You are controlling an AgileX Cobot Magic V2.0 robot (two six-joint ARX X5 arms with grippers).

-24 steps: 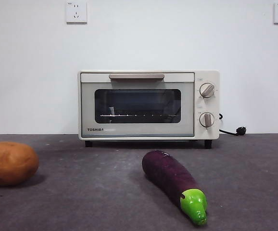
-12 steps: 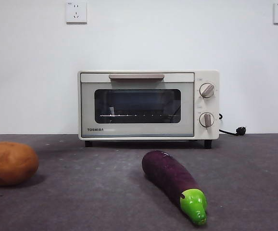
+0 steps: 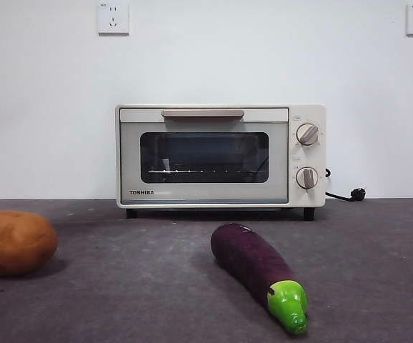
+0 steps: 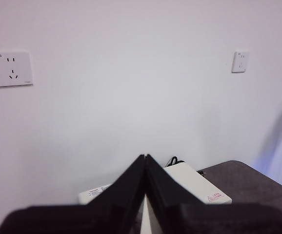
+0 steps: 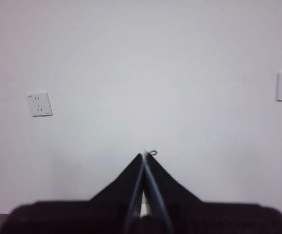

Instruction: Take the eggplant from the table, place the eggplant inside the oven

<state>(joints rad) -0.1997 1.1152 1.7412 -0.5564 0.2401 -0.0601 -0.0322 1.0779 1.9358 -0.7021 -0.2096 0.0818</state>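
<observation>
With both the left gripper (image 4: 145, 158) and right gripper (image 5: 144, 157) clenched empty up high, the eggplant (image 3: 253, 261) lies on the table (image 3: 121, 300) before the seemingly closed oven (image 3: 221, 156); grasp mid-body, across its width

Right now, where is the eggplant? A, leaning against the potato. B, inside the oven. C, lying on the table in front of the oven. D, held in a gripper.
C: the eggplant lies flat on the table in front of the closed oven, well apart from the potato, with no gripper near it.
</observation>
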